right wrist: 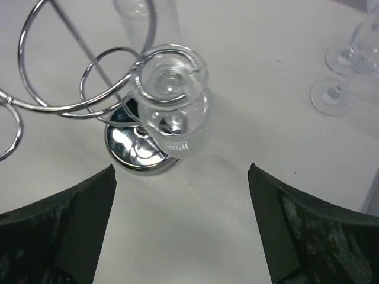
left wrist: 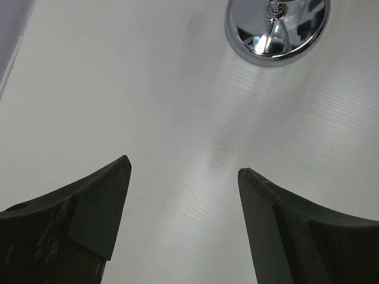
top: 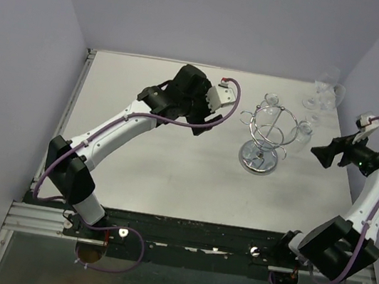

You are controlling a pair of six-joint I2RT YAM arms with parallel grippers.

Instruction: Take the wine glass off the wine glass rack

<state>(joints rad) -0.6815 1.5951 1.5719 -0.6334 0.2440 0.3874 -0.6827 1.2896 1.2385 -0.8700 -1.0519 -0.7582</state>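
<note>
The chrome wine glass rack (top: 262,135) stands right of the table's middle, and its mirror disc base (right wrist: 139,151) shows in the right wrist view. A clear wine glass (right wrist: 170,97) hangs bowl-down from a curled hook on the rack's right side (top: 304,131). My right gripper (right wrist: 182,168) is open just short of this glass, with nothing between its fingers; from above it (top: 315,153) sits right of the rack. My left gripper (left wrist: 183,164) is open over bare table, left of the rack (top: 205,124), with the base (left wrist: 275,29) ahead of it.
Another glass (top: 272,99) hangs on the rack's far side. Two more wine glasses (top: 323,97) stand upright on the table at the back right, also in the right wrist view (right wrist: 343,77). Lilac walls close in the table on three sides.
</note>
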